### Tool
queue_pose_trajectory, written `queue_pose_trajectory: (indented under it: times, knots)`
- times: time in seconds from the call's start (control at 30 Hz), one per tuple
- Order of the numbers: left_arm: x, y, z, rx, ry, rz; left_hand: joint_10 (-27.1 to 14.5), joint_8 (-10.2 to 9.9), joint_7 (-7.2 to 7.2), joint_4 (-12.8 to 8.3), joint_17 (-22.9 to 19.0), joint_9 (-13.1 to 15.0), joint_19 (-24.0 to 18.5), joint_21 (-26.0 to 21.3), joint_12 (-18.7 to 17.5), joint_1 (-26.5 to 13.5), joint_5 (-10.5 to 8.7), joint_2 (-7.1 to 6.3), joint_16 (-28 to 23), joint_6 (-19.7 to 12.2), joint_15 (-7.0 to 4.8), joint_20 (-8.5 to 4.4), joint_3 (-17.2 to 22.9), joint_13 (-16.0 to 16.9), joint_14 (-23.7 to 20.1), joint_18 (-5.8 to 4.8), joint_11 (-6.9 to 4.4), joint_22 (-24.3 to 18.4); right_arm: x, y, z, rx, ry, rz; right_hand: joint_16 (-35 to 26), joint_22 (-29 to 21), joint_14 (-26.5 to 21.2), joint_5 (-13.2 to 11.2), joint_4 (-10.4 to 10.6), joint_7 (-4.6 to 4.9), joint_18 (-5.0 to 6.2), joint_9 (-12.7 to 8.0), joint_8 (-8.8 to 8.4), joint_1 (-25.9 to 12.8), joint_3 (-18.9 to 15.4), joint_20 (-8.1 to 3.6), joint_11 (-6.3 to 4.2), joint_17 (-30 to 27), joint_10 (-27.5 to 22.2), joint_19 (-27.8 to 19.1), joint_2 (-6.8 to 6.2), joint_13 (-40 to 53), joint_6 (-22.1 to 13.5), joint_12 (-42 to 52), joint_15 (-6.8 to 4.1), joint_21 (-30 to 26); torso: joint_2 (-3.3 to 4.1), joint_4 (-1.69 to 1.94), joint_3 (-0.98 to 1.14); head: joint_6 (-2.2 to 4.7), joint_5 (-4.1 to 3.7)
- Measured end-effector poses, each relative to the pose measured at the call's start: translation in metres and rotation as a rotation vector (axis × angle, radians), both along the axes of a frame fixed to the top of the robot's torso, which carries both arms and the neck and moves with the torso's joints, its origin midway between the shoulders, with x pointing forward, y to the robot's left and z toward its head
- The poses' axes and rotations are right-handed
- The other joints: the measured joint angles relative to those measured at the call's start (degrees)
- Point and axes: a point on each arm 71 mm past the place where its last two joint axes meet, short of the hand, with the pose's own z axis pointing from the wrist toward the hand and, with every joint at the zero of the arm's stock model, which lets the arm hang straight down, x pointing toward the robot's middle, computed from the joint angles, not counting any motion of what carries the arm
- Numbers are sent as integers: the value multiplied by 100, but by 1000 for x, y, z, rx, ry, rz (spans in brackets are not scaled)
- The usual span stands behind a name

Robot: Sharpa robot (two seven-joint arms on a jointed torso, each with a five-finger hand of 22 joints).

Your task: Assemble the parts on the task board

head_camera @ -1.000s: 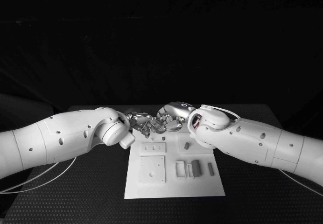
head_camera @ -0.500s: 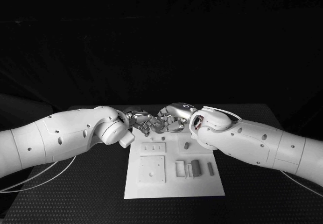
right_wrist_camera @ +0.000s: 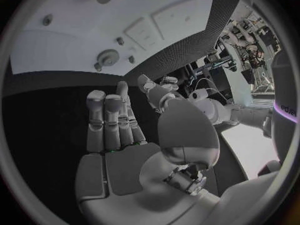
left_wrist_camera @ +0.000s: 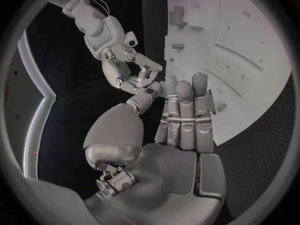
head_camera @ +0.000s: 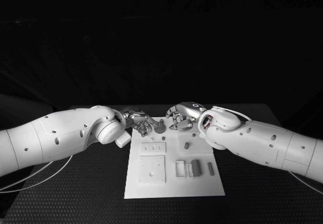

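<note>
Presently: task board (head_camera: 173,186), white plate flat on the black surface (head_camera: 74,196), its long axis running away from the robot; loose parts (head_camera: 196,168) lie in a row on its near-right area, upright pegs toward the far end. Left hand (head_camera: 143,123) and right hand (head_camera: 181,116) hang over the far edge, fingers curled, the left nearly closed at a dark round part, the right holding nothing. Judged nearer to the loose parts: right hand, which must draw back toward the robot.

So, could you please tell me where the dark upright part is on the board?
In the head view, the dark part stands right of the board's centre, beside two pale blocks, nearer the robot than both hands.
</note>
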Motion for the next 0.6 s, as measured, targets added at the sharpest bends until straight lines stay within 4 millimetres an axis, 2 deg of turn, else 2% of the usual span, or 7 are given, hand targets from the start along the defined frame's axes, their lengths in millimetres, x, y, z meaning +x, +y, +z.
queue_pose_trajectory:
  times: [0.13, 0.2, 0.23, 0.37, 0.47, 0.53, 0.6]
  knots:
    - [1, 7, -2, 38, 22, -4, 2, 0, 0, 0, 23, 0, 0, 45, 72, -32, 0, 32, 85, 0, -20, 0, 0, 54, 20, 0, -2, 0, 5, -19, 4, 16, -13, -39, 0, 0, 0, 0, 0, -8, 0, 0, 0, 6, 0, 0, 0, 0, 0, 0, -6, 10, -12, 0, 0, 0, -1, -5, 3, 0, 18]
    - [0, 11, -4, 64, 35, -8, 41, 0, -1, 0, 39, 0, 51, 87, 124, -42, 29, 43, 156, -1, -46, -11, -1, 97, 45, -1, -41, 0, 9, -28, 8, 31, -29, -64, 0, 0, 0, 0, -2, 0, 0, 4, 0, 6, 2, 1, 0, 0, 0, 0, -6, 17, -17, 0, 0, 0, -2, -8, 4, -3, 23]
    - [0, 11, -4, 68, 36, -8, 52, 0, -1, 0, 43, 0, 51, 111, 158, -42, 128, 43, 186, -1, -63, -11, -1, 114, 62, -2, -52, 0, 10, -29, 9, 33, -31, -67, 0, 0, 0, 0, -17, 1, 0, 5, 0, 17, 17, 1, 0, 0, 0, 0, 5, 17, -16, 0, 0, 0, -3, -8, 5, -3, 23]
    - [1, 16, -7, 118, 53, -10, 84, 0, 0, -20, 46, 0, 122, 289, 367, -108, 764, -8, 400, 0, -121, -62, 88, 237, 121, -10, -84, -1, 19, -45, 16, 55, -63, -112, 0, 0, -18, 0, -33, 11, -1, 9, 0, 82, 33, 1, -1, -7, 0, -1, 25, 17, -8, 0, 18, -21, -5, -10, 7, -21, 24]
    - [2, 18, -9, 155, 61, -10, 114, 1, -1, -16, 38, 4, 147, 409, 488, -209, 1059, -85, 530, 1, -146, -87, 130, 300, 146, -11, -113, -1, 25, -57, 21, 72, -82, -146, -1, 0, -19, 0, -33, 13, 0, 9, 0, 82, 33, 1, -1, -7, -1, -1, 25, 23, -9, 0, 20, -21, -5, -5, 11, -34, 24]
    - [0, 18, -16, 194, 73, -20, 100, 123, -2, -23, 13, 6, 153, 508, 567, -271, 1282, -145, 620, 2, -154, -92, 171, 340, 153, -12, -144, -1, 30, -65, 26, 89, -95, -174, -1, 0, -19, 0, -33, 14, 0, 9, 0, 82, 33, 2, 11, -7, -12, -1, 25, 23, -11, 0, 20, -21, -5, -2, 14, -49, 26]
    - [-2, 19, -24, 224, 90, -25, 101, 152, -2, -14, -15, 6, 153, 584, 627, -295, 1425, -169, 686, 2, -166, -93, 192, 362, 166, -12, -150, -1, 34, -73, 30, 101, -107, -198, 0, 1, -19, 0, -33, 21, 0, 9, 0, 82, 33, 2, 20, -7, -21, -1, 25, 23, -17, 0, 20, -21, -5, 2, 13, -59, 26]
